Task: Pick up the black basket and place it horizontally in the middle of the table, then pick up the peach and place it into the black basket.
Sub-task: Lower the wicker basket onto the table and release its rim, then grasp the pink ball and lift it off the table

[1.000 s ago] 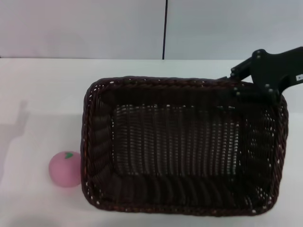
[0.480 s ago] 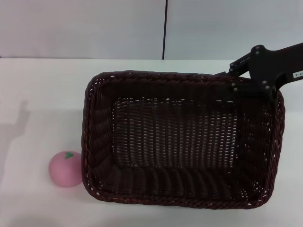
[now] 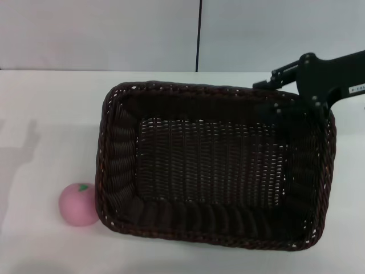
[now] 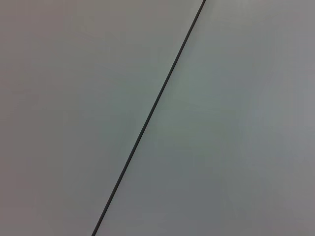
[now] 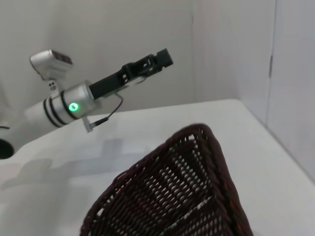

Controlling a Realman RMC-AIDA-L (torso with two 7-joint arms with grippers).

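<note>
The black basket (image 3: 171, 90) fills the middle and right of the white table (image 3: 45, 114) in the head view, its long side across my view. My right gripper (image 3: 288, 94) is shut on its braided rim at the far right corner. The basket's corner also shows in the right wrist view (image 5: 206, 147). The pink peach (image 3: 80, 204) sits on the table just off the basket's near left corner, apart from both grippers. My left gripper (image 5: 155, 60) shows only in the right wrist view, held up in the air above the table's left side.
A wall with a dark vertical seam (image 3: 199, 34) stands behind the table. The left wrist view shows only that wall and seam (image 4: 147, 123). Bare tabletop lies left of the basket and beyond the peach.
The basket has shifted away from me and slightly left with my right gripper on its far right corner. Its near edge has risen in view. The peach has not moved.
</note>
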